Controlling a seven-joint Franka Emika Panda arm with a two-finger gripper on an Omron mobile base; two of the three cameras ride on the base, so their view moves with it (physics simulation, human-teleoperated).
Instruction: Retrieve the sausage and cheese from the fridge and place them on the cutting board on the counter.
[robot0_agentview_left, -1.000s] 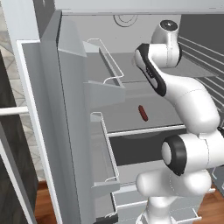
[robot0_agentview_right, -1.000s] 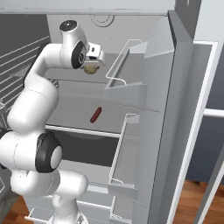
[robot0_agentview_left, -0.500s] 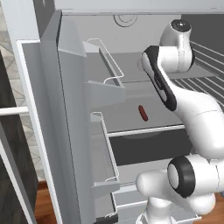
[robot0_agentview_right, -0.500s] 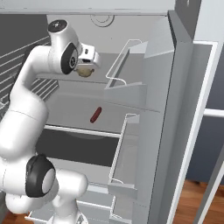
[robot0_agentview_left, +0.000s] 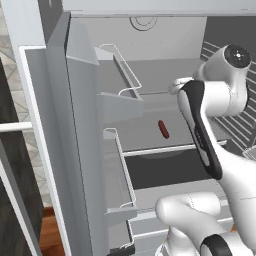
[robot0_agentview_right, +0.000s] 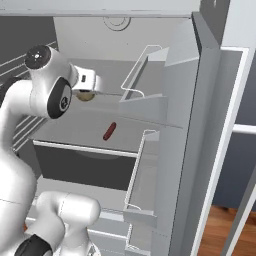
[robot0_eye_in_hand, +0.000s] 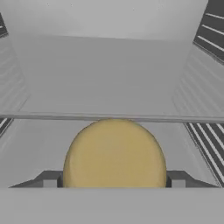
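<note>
The fridge (robot0_agentview_right: 200, 105) stands open, its door (robot0_agentview_left: 75, 130) swung out with wire-railed bins. A dark red sausage (robot0_agentview_left: 163, 129) lies alone on the middle shelf (robot0_agentview_right: 109, 131). My gripper (robot0_agentview_right: 88, 92) hovers above that shelf, up and to the left of the sausage, shut on a round yellow cheese (robot0_agentview_right: 85, 96). In the hand view the cheese (robot0_eye_in_hand: 114, 153) sits between the two dark fingertips (robot0_eye_in_hand: 49, 180), facing the fridge's back wall. The cutting board and the counter are out of view.
Wire racks (robot0_agentview_left: 235, 120) line the fridge's other half beside the arm (robot0_agentview_right: 12, 125). Two door bins (robot0_agentview_right: 145, 80) jut out close to the shelf. A dark open space (robot0_agentview_left: 165, 172) lies under the sausage shelf. A white bar handle (robot0_agentview_left: 15, 127) sticks out at the left.
The arm has swung and the gripper with the cheese has come down and outward from the upper shelf area. The sausage has stayed put.
</note>
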